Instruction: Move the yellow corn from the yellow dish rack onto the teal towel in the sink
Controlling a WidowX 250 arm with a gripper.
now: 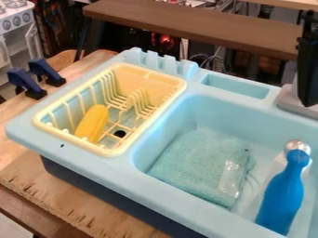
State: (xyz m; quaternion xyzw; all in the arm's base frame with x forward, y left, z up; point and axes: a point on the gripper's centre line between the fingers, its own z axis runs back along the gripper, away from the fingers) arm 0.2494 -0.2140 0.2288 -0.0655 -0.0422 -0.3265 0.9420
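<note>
At the right edge, high up, a black part of my gripper hangs over the back rim of the light blue toy sink, cut off by the edge. It is nearest to the grey piece on the rim. A folded teal cloth lies in the basin. Right of the cloth, a blue bottle-shaped object leans toward the front rim, with a round silver piece at its upper end. On the left, a yellow elongated object rests in the pale yellow dish rack.
A grey base piece sits on the sink's back right rim, near a shallow recess. Two dark blue clamps stand left of the sink on the wooden table. Behind runs a brown shelf; a toy stove is at upper left.
</note>
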